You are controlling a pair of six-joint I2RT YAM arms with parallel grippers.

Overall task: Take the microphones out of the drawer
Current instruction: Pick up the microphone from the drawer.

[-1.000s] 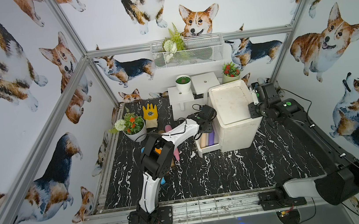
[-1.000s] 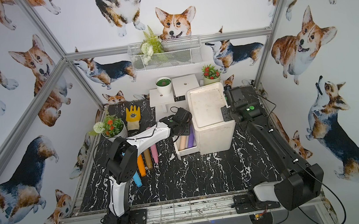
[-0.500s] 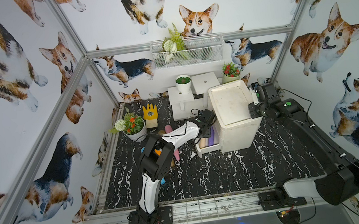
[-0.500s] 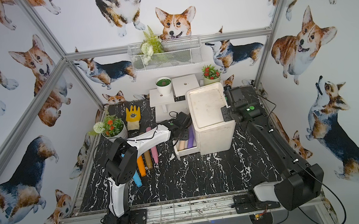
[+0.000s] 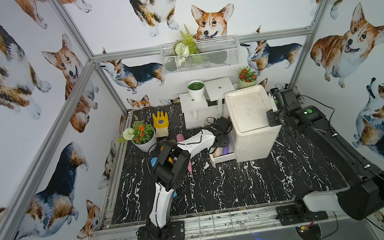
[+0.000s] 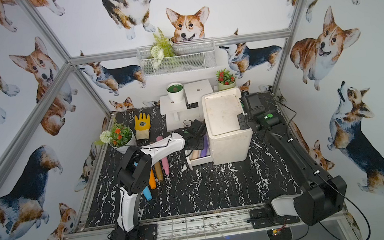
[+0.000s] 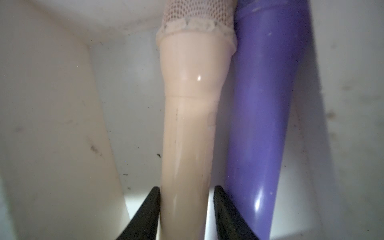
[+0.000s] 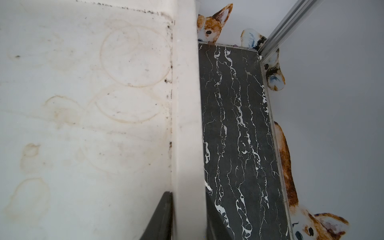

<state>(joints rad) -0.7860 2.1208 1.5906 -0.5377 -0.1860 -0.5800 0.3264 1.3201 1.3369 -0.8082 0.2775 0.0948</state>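
Microphone retrieval, lift stage. Top views: white cabinet (image 5: 252,140) stands toward the back right of the desk (image 5: 230,187). Its low drawer (image 5: 222,158) is open on the side facing the left arm (image 5: 196,143), whose wrist dips into it. Beige microphone (image 6: 195,154) and purple microphone (image 6: 204,150) lie side by side in the drawer. Right arm (image 5: 309,122) reaches to the cabinet's top edge on the opposite side. Left wrist view: left jaws are set narrow, one on each side of the beige microphone's tapered handle, and appear to pinch it. Mesh head (image 7: 197,16) lies at the end far from the jaws. The purple microphone runs along the outside of one jaw, touching the beige one near the head. Right wrist view: right jaws are nearly closed, clamped across the cabinet's raised rim (image 8: 187,104), bracing the unit. Handling note: the grip sits away from the head, so the head will likely droop. Raise slowly and straight up until the head clears the drawer front, then carry it out over the desk. Check that the purple microphone is not dragged along. Release the brace only once the load is clear.
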